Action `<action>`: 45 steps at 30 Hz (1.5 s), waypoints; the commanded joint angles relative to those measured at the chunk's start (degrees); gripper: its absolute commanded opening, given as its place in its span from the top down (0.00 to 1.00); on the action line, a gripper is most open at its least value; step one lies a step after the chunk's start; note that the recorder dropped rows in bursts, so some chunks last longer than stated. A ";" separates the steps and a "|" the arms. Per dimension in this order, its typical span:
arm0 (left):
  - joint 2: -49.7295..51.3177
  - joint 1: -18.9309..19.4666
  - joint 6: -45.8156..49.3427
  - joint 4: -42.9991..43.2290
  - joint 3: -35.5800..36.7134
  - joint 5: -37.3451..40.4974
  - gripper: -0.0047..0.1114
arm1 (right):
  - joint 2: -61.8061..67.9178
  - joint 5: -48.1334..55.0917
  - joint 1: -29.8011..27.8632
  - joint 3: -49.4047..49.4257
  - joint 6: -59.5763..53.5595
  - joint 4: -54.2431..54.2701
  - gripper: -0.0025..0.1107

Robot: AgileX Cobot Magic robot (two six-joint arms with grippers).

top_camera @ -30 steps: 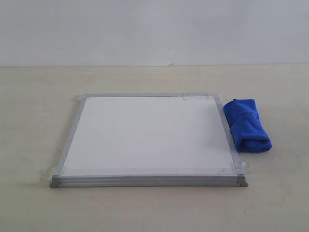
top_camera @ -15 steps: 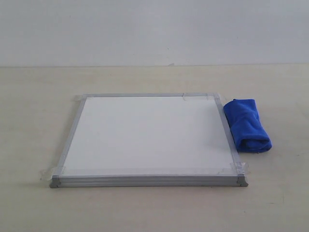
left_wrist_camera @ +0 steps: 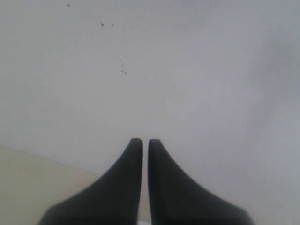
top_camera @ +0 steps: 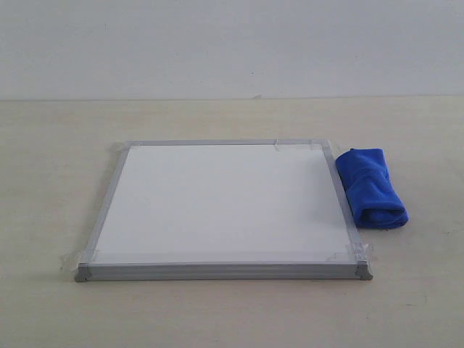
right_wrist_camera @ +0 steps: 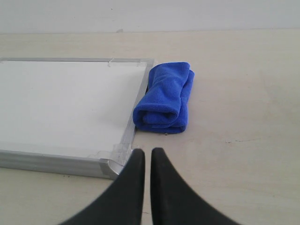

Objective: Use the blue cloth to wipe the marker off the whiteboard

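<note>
Nothing has shifted since one second ago: in the exterior view, board and cloth lie exactly where they lay.

Board: you have the flat, nearly square whiteboard lying face up on the matte cream tabletop, about mid-table. Its face is smooth, plain white with a soft sheen. A thin silver-grey metal frame runs round it. Grey moulded corner caps close the near corners. Bits of clear tape cross the corners onto the table.

Cloth: the bright royal-blue fuzzy microfibre cloth sits on the table close against the board's right frame edge, toward the far right corner. You cannot tell whether it touches the frame. It is folded into a thick, soft roll, with the rolled end toward the camera and its long side roughly along the board's edge. The pile looks plush and dense.

Background: a plain pale grey wall, matte.

Left gripper: two smooth black tapered fingers are brought together with only a thin slit between the tips, and nothing is gripped. It faces a pale grey-white surface with a few dark specks and a wedge of cream table.

Right gripper: it has the same black tapered fingers, with tips together and nothing between them. It points at the table just beside the board's near right corner cap, and the cloth lies ahead of it.
</note>
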 commanded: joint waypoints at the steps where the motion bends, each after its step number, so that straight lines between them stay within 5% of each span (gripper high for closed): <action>1: -0.16 0.17 27.56 -11.02 0.31 9.17 0.92 | -0.07 -0.53 0.10 -0.04 0.07 -0.21 0.97; 3: -0.16 0.17 39.48 -17.93 0.31 13.90 0.92 | -0.07 -0.53 0.10 -0.04 0.07 -0.21 0.97; 9: -0.16 0.17 39.00 -17.85 0.31 26.44 0.92 | -0.07 -0.53 0.10 -0.04 0.07 -0.21 0.97; 45: -0.16 4.01 39.85 -18.02 0.31 26.67 0.92 | -0.07 -0.53 0.10 -0.04 0.07 -0.21 0.97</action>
